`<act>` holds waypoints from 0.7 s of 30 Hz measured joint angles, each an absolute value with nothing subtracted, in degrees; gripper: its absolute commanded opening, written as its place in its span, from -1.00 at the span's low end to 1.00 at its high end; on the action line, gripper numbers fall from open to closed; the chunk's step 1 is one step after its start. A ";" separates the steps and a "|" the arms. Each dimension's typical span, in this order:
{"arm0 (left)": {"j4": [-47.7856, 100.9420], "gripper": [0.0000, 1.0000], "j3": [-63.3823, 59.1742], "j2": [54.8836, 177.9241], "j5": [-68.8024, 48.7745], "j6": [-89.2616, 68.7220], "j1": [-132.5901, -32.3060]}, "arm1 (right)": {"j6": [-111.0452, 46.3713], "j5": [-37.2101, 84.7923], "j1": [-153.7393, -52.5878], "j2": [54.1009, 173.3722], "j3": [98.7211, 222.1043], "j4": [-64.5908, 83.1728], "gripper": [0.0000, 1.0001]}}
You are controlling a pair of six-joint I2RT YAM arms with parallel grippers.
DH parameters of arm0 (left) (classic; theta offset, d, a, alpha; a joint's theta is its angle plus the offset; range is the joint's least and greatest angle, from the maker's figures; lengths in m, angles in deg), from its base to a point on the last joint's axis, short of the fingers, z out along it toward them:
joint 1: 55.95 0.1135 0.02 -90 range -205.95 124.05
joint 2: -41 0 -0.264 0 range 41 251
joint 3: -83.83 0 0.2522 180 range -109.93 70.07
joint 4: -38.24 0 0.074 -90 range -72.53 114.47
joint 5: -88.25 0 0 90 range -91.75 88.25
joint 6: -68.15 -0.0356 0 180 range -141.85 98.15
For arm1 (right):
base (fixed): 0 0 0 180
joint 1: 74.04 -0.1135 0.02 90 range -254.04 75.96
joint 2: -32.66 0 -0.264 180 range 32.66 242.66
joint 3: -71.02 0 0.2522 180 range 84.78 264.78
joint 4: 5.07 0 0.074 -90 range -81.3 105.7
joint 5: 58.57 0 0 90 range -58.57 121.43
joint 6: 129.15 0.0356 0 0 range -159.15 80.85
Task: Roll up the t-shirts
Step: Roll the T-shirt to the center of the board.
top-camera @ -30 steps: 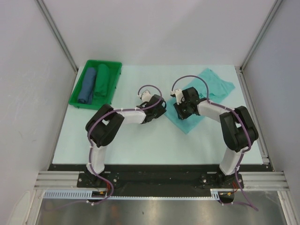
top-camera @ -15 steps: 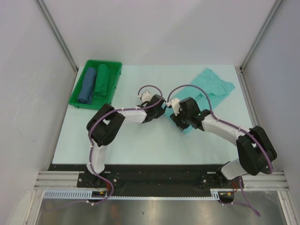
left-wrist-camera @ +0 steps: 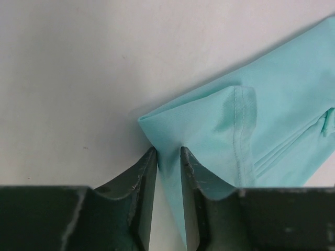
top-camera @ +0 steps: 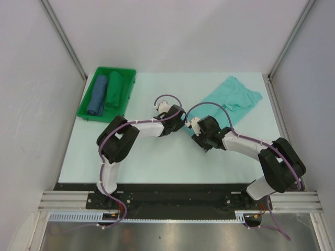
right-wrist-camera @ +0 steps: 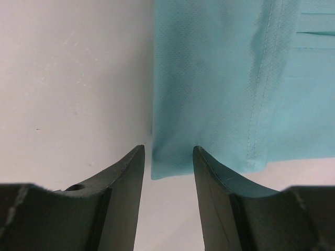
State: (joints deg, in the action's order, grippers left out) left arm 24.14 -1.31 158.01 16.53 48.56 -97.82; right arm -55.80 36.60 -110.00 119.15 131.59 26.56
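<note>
Turquoise t-shirt (top-camera: 235, 97) — thin, seemingly folded over.

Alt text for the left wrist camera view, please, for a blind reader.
A corner of a light turquoise t-shirt lies between the two dark fingers of the left pincer at the bottom edge. The cloth, with a stitched hem, spreads up to the right over a pale table.

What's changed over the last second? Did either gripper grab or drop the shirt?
The right gripper moved toward the near edge and a little left, its elbow swinging out right; it stands open astride a t-shirt corner. No grab or release shows. The left gripper, with cloth between its jaws, the t-shirt's far part and the tray stayed put.
</note>
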 measured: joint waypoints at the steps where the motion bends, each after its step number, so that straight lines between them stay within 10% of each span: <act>1: 24.00 -0.21 -1.42 157.99 16.53 48.50 -97.82 | -55.84 36.58 -110.05 119.22 131.56 26.59 -0.06; 21: 21.27 -0.17 -2.66 157.90 19.13 48.61 -96.68 | -56.80 33.74 -109.43 119.00 131.52 27.42 -0.19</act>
State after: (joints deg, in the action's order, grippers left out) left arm 21.27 -2.66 157.90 19.13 48.61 -96.68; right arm -56.80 33.74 -109.43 119.00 131.52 27.42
